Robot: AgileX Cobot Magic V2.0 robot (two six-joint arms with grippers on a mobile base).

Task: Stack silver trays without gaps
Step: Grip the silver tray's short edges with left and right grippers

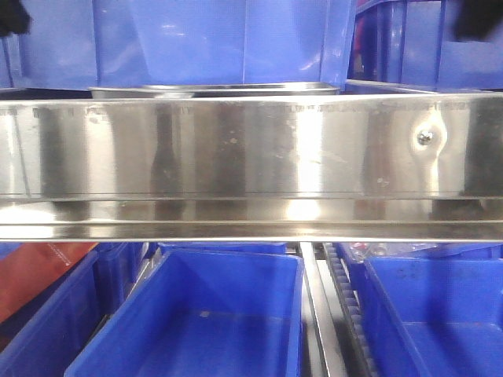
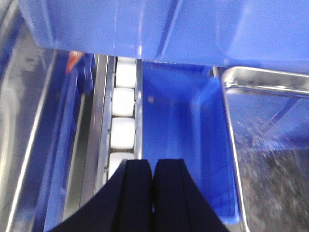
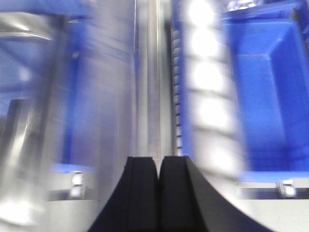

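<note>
Left claw (image 2: 153,165) is closed, empty; a silver tray (image 2: 270,145) lies just right of it, a blue bin (image 2: 183,121) straight ahead. Right claw (image 3: 158,163) is closed, empty, above a blurred steel rail (image 3: 149,72).

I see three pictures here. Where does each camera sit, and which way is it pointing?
Front view: faces straight ahead at the shelf rail. A silver tray peeks from behind it, with blue bins below. No robot part clearly shows.
Left wrist view: on the left arm, looking down past the shut left gripper at a blue bin, white rollers and a silver tray.
Right wrist view: blurred, looking down past the shut right gripper at rollers and a bin.
Shared: both wrist views show rollers beside a blue bin.
</note>
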